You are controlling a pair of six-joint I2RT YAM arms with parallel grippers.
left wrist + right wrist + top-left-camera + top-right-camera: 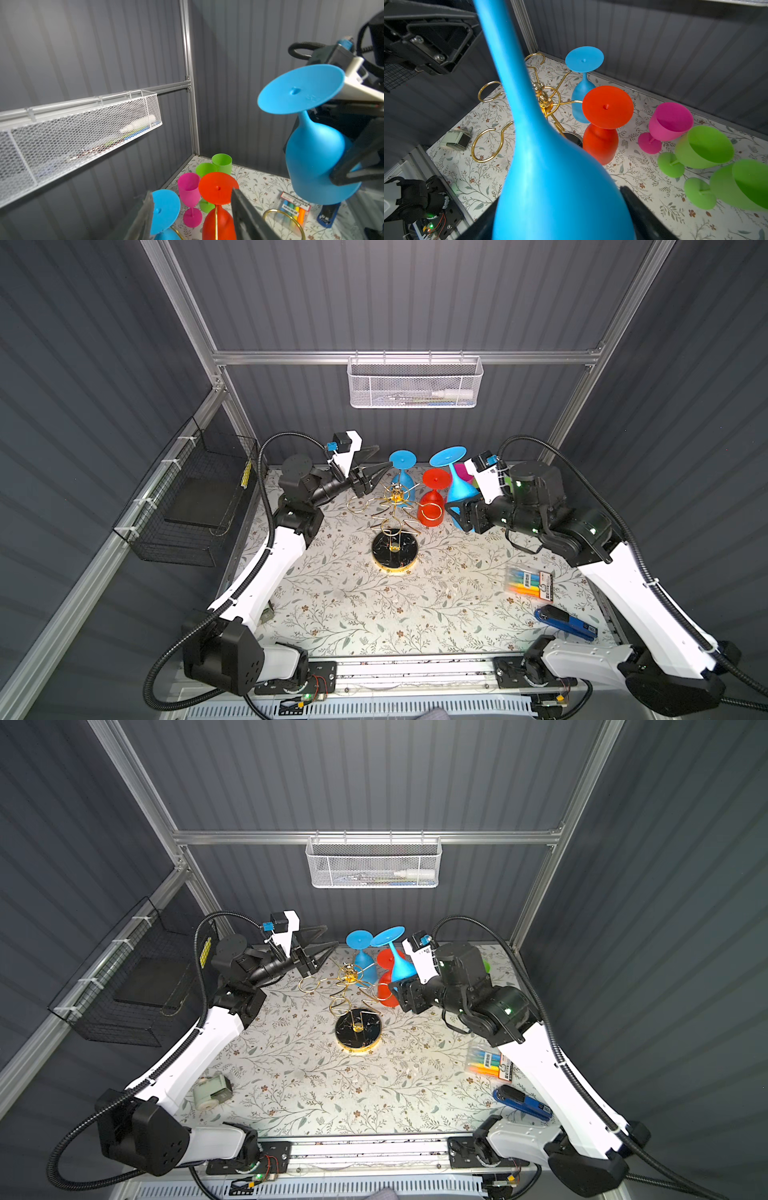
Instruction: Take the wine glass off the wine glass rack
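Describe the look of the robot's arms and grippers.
Both the left arm and right arm have white shells, black joints and black ribbed cable hoses. The left gripper and right gripper have black triangular open-frame fingers and white camera mounts with blue plugs.

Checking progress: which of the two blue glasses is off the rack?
The tilted blue glass in the right gripper, clamped at its bowl. The other blue glass hangs foot-up on the rack.
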